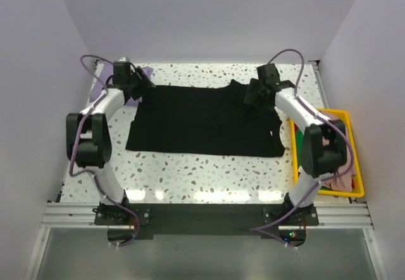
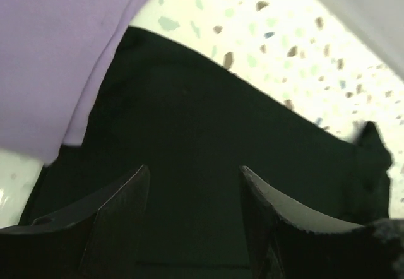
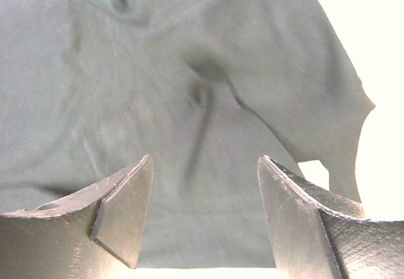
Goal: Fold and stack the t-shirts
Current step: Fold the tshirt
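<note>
Left gripper [image 2: 194, 172] hangs with jaws spread and nothing between them over the far left corner of the black t-shirt [image 1: 202, 120]. The shirt lies flat on the desk [image 1: 190, 172], just beside a lavender t-shirt [image 2: 57, 52]. Right gripper [image 3: 205, 162] is likewise spread and empty above the far right shoulder, where the cloth is rumpled. Recommended practice for the fold, in my judgement: both should pinch the black cloth alone at matching far-edge points, lift together, and carry that edge evenly toward the near hem, leaving the lavender one undisturbed.
</note>
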{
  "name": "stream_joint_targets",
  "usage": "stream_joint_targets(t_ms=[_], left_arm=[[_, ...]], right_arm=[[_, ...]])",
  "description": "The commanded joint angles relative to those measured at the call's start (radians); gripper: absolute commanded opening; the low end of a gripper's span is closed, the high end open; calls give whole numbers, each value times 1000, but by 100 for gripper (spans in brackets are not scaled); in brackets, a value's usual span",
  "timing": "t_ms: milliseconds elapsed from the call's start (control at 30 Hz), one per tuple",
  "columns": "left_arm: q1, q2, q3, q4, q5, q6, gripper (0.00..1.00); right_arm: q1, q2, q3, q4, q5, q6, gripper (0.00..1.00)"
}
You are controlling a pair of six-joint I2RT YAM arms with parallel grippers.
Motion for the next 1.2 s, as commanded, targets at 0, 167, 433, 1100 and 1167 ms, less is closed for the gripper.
stream_joint_targets(t_ms=[0, 167, 433, 1100, 1167], left_arm=[[8, -281, -165, -42, -130, -35, 62], [11, -557, -438, -122, -295, -56, 58], [50, -648, -616, -150, -287, -20, 57], [93, -346, -394, -59, -250, 63, 50], [91, -323, -371, -69, -275, 68, 48]], right_arm=[[-14, -209, -133, -65, 99, -25, 70], [-75, -328, -343, -35, 101, -44, 67], [-102, -299, -462, 62, 34, -30, 64], [-102, -314, -502, 117, 57, -24, 61], [-103, -342, -499, 128, 47, -29, 61]])
